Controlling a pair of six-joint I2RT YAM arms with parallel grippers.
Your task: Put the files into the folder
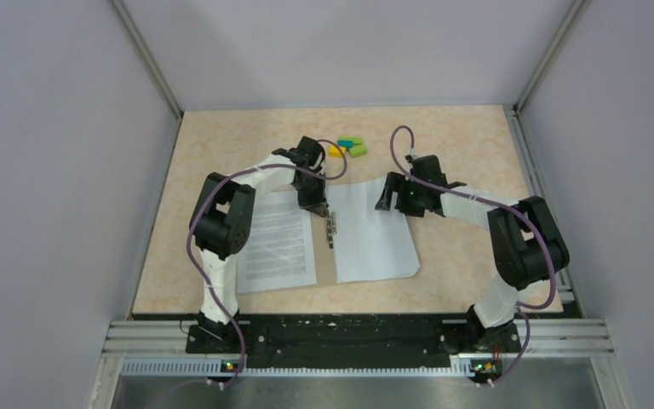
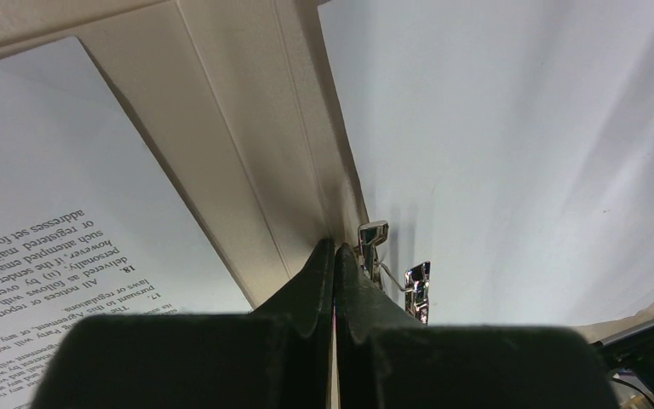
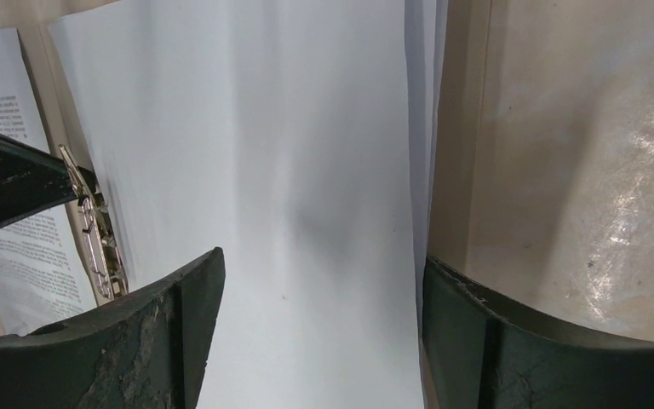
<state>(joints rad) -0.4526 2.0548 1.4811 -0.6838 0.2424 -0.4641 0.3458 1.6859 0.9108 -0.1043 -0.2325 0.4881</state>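
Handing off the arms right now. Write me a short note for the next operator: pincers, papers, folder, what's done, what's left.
Left pincer: shut, tips at the spine of the folder, beside the metal clip; no sheet visibly gripped.
Right pincer: open, empty, over the white sheet.
The folder lies open, with the printed sheet on its left half and the white sheet on its right.
Done: both sheets laid on the open folder.
Left: probably fix them under the clip, then close the folder.
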